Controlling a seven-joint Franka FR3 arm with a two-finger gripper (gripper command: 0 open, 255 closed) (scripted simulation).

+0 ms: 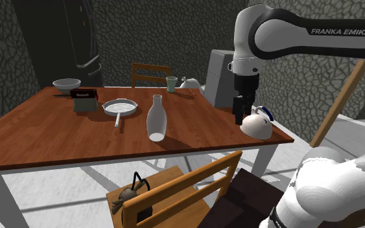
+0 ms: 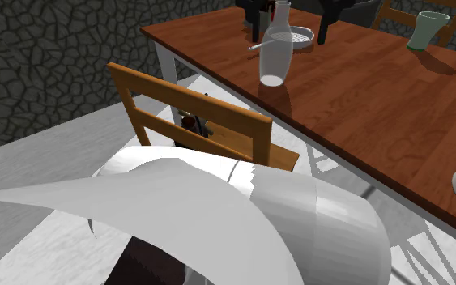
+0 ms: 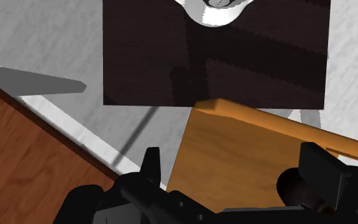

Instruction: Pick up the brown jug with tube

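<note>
Tabletop (image 1: pixel 58 139): target not on it. Chair (image 1: pixel 186 183) tucked at its near edge. Brown jug (image 1: pixel 130 194) sits on seat, toward seat's left end, fenced by backrest. White kettle (image 1: pixel 257 124) at tabletop corner. Pincer (image 1: pixel 238 115) up in the air over chair and table edge, fingers spread, empty. Risk (a guess): descent clips kettle, tabletop edge or backrest.

We see a reddish-brown wooden table (image 1: pixel 58 136) with a smooth, faintly glossy top, a chair (image 1: pixel 194 180) of lighter matt orange wood, a dull brown jug (image 1: pixel 126 195), a smooth white carafe (image 1: pixel 156 120), and rough, cobbled stone walls (image 1: pixel 6 39).
</note>
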